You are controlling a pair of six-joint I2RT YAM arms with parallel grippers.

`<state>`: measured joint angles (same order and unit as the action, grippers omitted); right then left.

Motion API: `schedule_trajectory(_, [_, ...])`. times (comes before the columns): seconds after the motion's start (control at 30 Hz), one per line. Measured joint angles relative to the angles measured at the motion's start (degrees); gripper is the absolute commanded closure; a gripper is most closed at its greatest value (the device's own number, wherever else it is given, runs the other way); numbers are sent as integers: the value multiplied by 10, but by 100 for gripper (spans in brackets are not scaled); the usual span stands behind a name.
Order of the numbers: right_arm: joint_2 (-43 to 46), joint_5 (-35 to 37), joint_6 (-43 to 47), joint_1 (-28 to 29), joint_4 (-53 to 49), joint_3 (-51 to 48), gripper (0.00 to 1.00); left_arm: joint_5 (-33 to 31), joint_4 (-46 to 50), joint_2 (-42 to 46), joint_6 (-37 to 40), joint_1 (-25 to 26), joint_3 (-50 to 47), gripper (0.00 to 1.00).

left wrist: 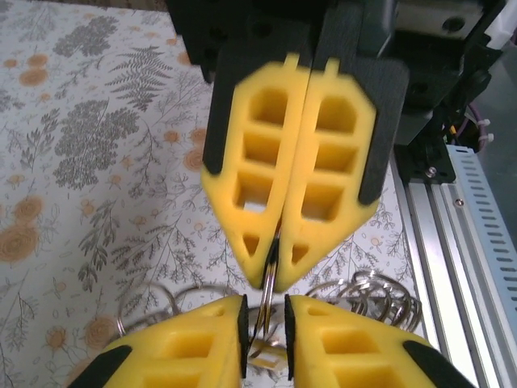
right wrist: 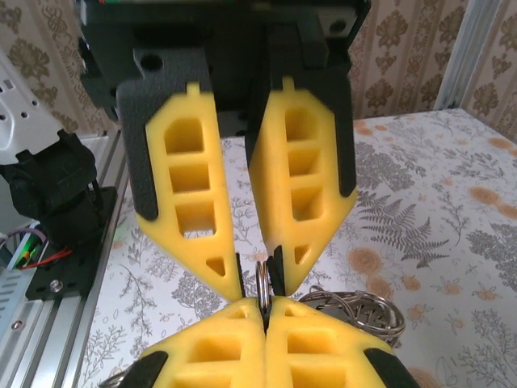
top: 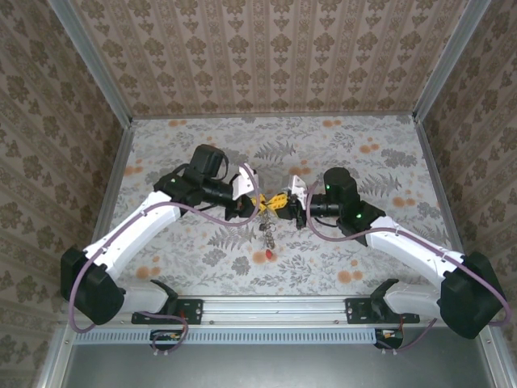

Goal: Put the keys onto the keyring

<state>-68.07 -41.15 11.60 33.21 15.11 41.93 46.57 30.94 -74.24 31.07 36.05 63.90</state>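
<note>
Pinching the ring (left wrist: 264,303) edge-on in the clenched right claw (left wrist: 275,265), reaching in from 3 o'clock to the middle of the table (top: 388,250). Straddling the same wire with the left claw (left wrist: 265,323) from 9 o'clock, fingers (left wrist: 202,347) slightly parted, not clearly gripping. Meeting tip to tip, so equally near. Trailing the keys (top: 266,236) toward 6 o'clock below the pinch, red head lowest; hanging or lying, cannot tell. Probably best to work the left along that 12-to-6 line.

Claw fingers (left wrist: 339,162) look like matt yellow plastic, keyring (left wrist: 269,275) is thin shiny metal, bench (left wrist: 97,162) has a matt floral-print covering.
</note>
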Motion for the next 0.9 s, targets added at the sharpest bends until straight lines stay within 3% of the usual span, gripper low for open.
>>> schedule_trajectory(0.9, [10,-32,-11,-10,31,-1,100,56,-109,49,-43,-12,-58,77])
